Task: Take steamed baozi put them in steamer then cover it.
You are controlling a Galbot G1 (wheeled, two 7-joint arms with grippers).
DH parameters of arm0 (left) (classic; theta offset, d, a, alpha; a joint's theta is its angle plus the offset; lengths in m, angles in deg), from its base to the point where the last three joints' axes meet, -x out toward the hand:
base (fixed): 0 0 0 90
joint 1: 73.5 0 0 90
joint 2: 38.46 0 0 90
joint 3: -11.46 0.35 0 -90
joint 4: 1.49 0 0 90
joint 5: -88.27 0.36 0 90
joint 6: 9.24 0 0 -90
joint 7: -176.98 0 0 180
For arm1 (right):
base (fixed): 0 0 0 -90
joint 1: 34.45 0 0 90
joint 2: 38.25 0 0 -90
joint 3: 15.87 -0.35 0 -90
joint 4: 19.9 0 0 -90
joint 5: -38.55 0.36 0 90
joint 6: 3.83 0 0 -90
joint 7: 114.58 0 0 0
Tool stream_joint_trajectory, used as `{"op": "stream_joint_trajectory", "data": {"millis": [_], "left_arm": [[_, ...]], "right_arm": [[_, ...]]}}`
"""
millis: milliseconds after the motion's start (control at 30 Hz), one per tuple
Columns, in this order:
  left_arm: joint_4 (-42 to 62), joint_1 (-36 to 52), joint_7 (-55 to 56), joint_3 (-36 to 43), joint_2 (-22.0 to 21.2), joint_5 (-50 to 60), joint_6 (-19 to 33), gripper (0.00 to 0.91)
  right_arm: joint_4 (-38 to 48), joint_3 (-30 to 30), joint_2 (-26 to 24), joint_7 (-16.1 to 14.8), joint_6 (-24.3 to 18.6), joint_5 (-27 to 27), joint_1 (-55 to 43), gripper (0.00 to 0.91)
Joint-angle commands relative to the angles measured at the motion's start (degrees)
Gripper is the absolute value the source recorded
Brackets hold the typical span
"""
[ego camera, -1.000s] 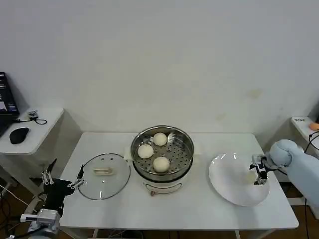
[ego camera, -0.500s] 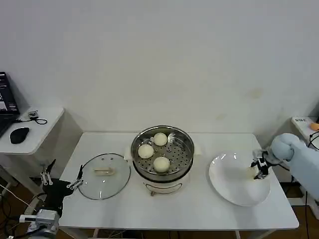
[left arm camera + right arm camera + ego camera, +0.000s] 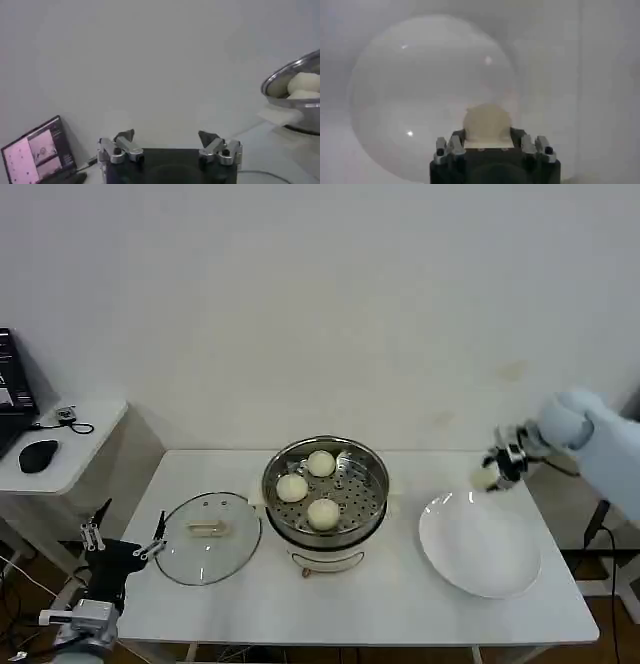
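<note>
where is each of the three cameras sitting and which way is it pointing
Head view: on the robot's head, looking forward and down at the white table; the left gripper shows low beside the round clear glass lid, the right gripper raised above the flat white plate.
Left wrist view: behind the open left gripper, facing the wall and the shiny round steel steamer.
Right wrist view: above the plate, looking down past the right gripper clamped on a creamy-white bun.
Head and left wrist views share the steamer.

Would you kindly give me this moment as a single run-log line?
right gripper: shut on fourth baozi, held above plate | steamer: three baozi inside | cover: on table, off | left gripper: open, idle
</note>
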Motion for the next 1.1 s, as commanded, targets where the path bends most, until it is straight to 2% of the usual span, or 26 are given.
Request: {"op": "stream_joint_trajectory", "data": {"millis": [33, 200, 233, 267, 367, 600, 767, 1100], "left_arm": [[0.6, 0.5, 0.0, -0.3, 0.1, 0.0, 0.0, 0.907], [1.0, 0.6, 0.0, -0.6, 0.1, -0.1, 0.1, 0.907], [1.0, 0.6, 0.0, -0.6, 0.1, 0.0, 0.1, 0.907], [1.1, 0.6, 0.1, -0.6, 0.0, 0.0, 0.2, 0.907], [1.1, 0.5, 0.1, -0.9, -0.2, 0.0, 0.2, 0.907], [1.2, 0.4, 0.1, -1.5, -0.2, -0.4, 0.4, 0.907], [1.4, 0.9, 0.1, -1.2, -0.3, -0.3, 0.3, 0.907], [1.9, 1.3, 0.0, -1.0, -0.2, -0.3, 0.3, 0.907]], "right_arm": [[-3.8, 18.1, 12.4, 4.2, 9.0, 17.8, -23.5, 0.635], [-3.7, 21.1, 19.6, 8.5, 15.7, 25.1, -24.8, 0.635], [-3.6, 21.3, 20.2, 8.7, 15.7, 25.1, -24.8, 0.635], [-3.4, 21.6, 23.0, 10.3, 18.1, 27.7, -24.4, 0.635], [-2.8, 21.9, 26.3, 12.6, 20.9, 30.3, -22.9, 0.635], [-2.5, 24.9, 28.6, 16.4, 25.1, 35.9, -17.5, 0.635], [-1.8, 25.5, 28.7, 17.3, 26.3, 34.9, -14.1, 0.635], [-0.6, 25.6, 26.7, 16.0, 25.6, 30.3, -11.4, 0.635]]}}
